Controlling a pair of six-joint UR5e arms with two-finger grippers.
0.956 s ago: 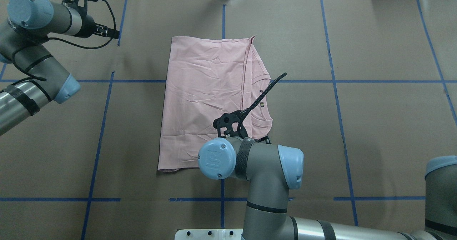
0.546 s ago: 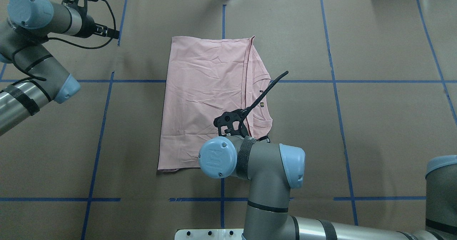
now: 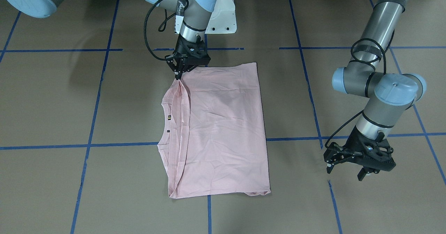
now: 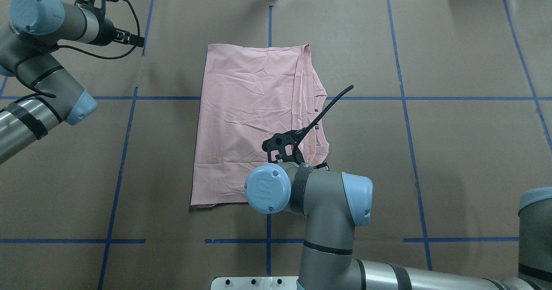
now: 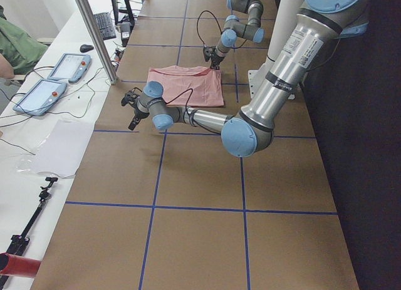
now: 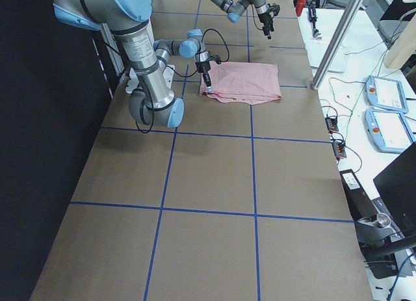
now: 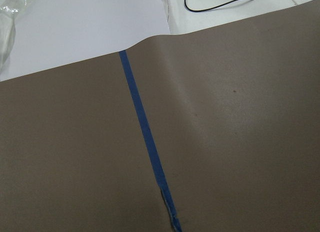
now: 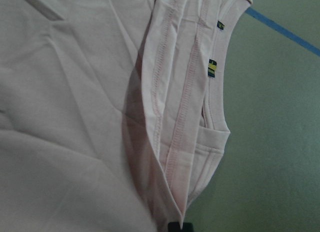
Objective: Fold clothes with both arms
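Table [image 4: 453,160]: brown covering, gridded with blue tape [image 4: 125,143]. White base plate [image 3: 223,21] at the robot's edge. White side table [image 5: 12,133] along the far edge, carrying two pendants [image 5: 69,66], keyboard [image 5: 103,25], white sheet [image 5: 62,146] and loose cables. Upright metal post [image 5: 94,33]. Green sleeve [image 5: 15,49] in the corner.

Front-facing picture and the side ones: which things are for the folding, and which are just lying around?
For the job:
pale pink cloth T-shirt
black two-finger right gripper, pinching the shirt's corner
black two-finger left gripper, open, away from the shirt

Just lying about:
two grey touch-screen tablets
white paper sheet
black keyboard
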